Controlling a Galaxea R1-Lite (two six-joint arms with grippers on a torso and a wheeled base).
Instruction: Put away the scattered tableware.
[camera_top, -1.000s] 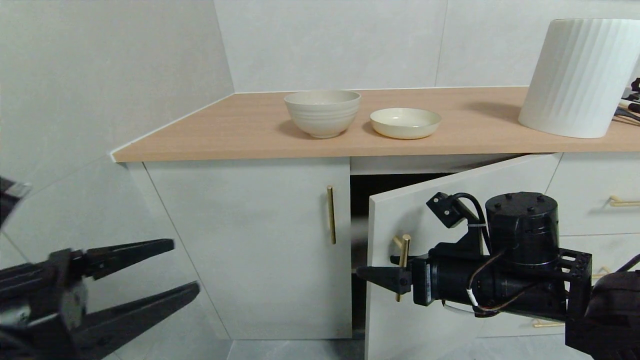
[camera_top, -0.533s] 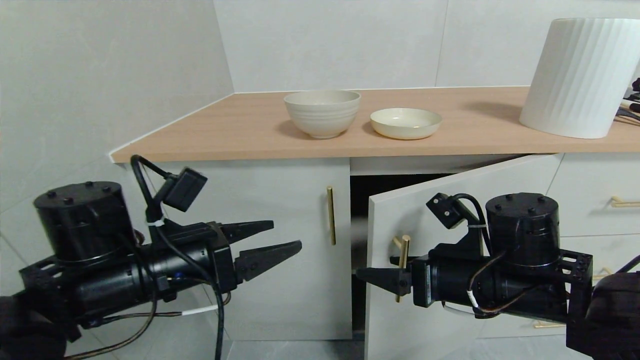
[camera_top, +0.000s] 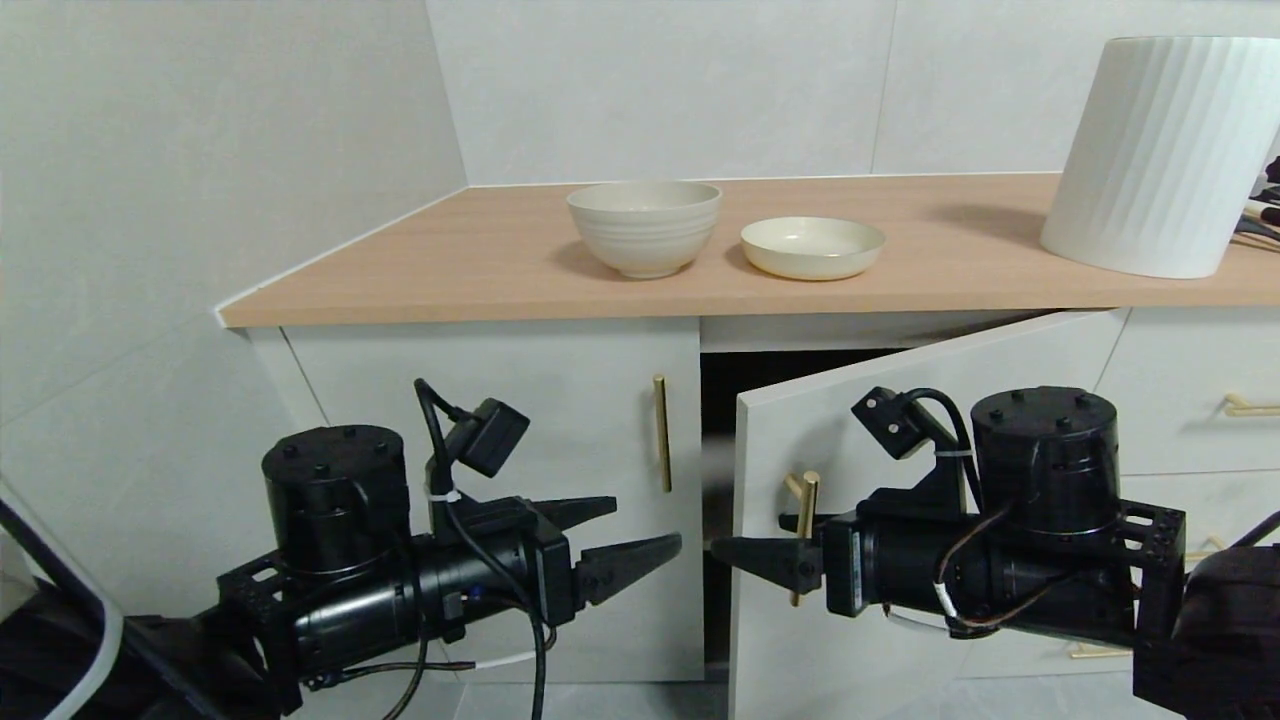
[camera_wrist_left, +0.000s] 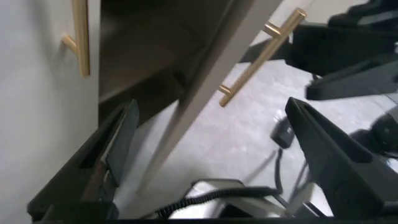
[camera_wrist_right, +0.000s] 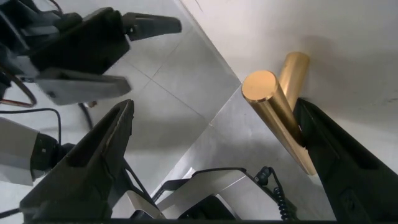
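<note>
I see the bowl (camera_top: 645, 225) and the shallow dish (camera_top: 812, 245) on the wooden surface (camera_top: 450, 275), both near its front edge. The bowl is on the left and the dish is just beside it, not touching. A ribbed white container (camera_top: 1160, 150) stands at the right end of the surface.

Below the surface, the right-hand cabinet door (camera_top: 900, 380) hangs ajar and the left-hand door (camera_top: 500, 420) is closed. My right gripper (camera_top: 735, 552) is level with the ajar door's brass handle (camera_top: 805, 520). Its jaws are spread wide with the bar between them, close against one side. My left gripper (camera_top: 640, 528) hovers low in front of the closed door, jaws parted and holding nothing, tips pointing toward the gap between the doors.
</note>
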